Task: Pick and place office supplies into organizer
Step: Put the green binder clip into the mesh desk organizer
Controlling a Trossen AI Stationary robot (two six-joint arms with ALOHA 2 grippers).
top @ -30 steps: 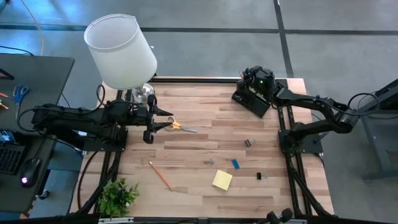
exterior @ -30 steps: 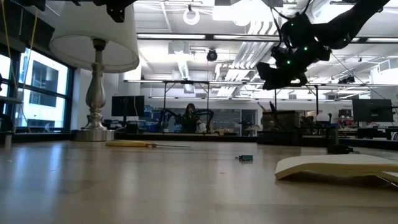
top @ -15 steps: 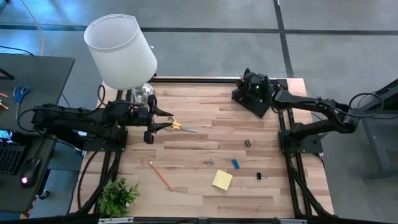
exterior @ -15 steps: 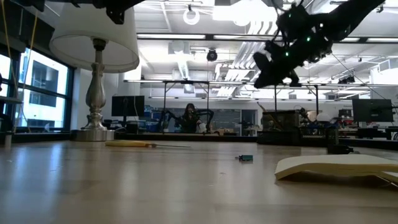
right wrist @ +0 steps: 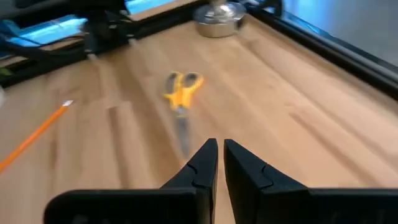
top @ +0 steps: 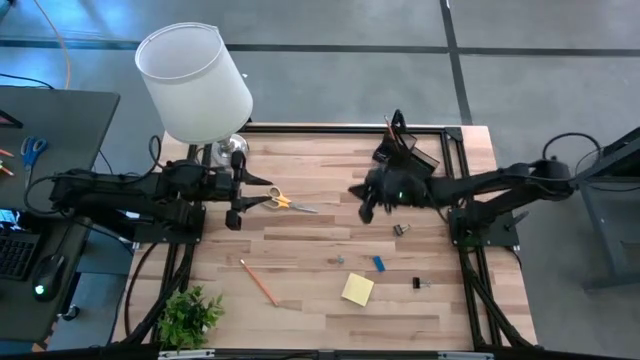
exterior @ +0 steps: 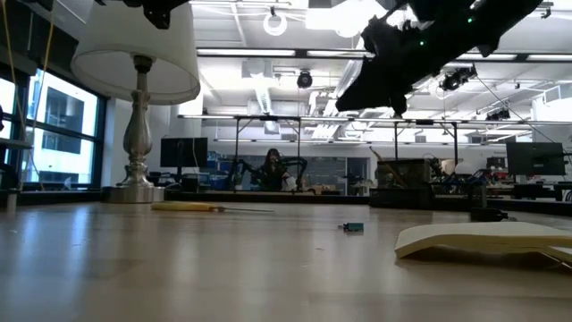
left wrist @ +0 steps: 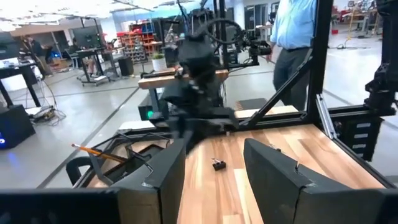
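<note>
We see the right end effector (top: 362,201) pressed nearly together above mid-worktop (top: 330,300), the left end effector (top: 262,195) spread over the yellow scissors (top: 283,201) near the left edge, the organizer (top: 405,160) at the far right corner.

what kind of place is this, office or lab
Most likely a robotics lab or workshop. The wooden table sits in a black metal frame with two arms mounted on it, the low view shows other benches and monitors under open ceiling lights, and a person stands nearby.
</note>
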